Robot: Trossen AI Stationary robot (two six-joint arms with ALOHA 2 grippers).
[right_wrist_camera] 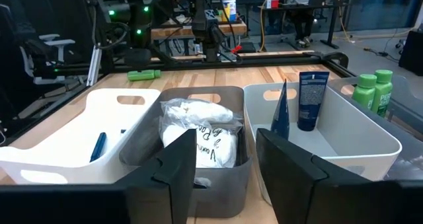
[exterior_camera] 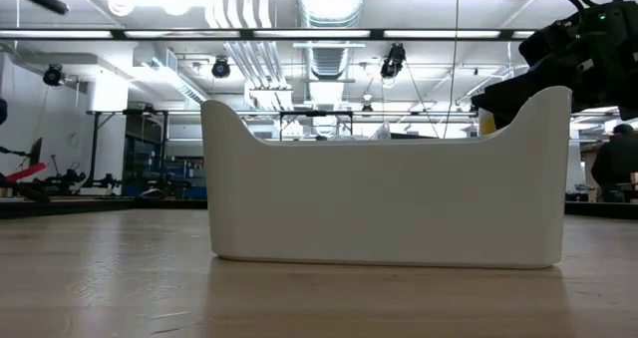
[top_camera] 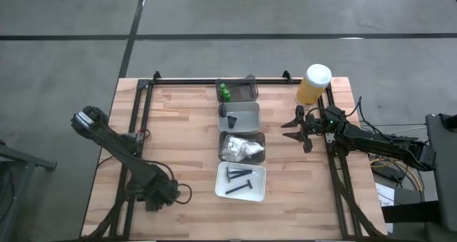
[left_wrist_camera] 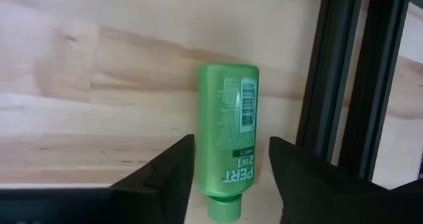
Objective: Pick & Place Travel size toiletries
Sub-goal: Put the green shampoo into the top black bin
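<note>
1. Left gripper (left_wrist_camera: pixel 228 178): the fingers stand spread, one on each side of a green bottle (left_wrist_camera: pixel 228 141) that lies flat on the tabletop (left_wrist_camera: pixel 99 72). The cap end sits between the fingertips, but no contact is visible.
2. Risk: the bottle is smooth and rounded. If the fingers close off-centre near the cap, it may squirt forward or roll away, towards the black frame rail (left_wrist_camera: pixel 330 85) just beside it.
3. Risk: that rail stands close outboard of one finger. A sideways correction could strike it.
4. Right gripper (right_wrist_camera: pixel 225 161): the fingers are parted and empty, and hang just short of the grey tray (right_wrist_camera: pixel 198 95) holding white packets (right_wrist_camera: pixel 198 135). Ahead and to either side are a white tray (right_wrist_camera: pixel 390 148) with a dark tube (right_wrist_camera: pixel 310 98), two more green bottles (right_wrist_camera: pixel 373 92), and a white tray (right_wrist_camera: pixel 59 151) with dark sticks (right_wrist_camera: pixel 99 145).
5. Risk: a low approach could catch a tray rim and shove the row.
6. Hidden: in the high view the left arm covers its bottle. In the low view one tray wall blocks nearly everything. The object beside the tube is probably another toiletry, but this is unclear.
</note>
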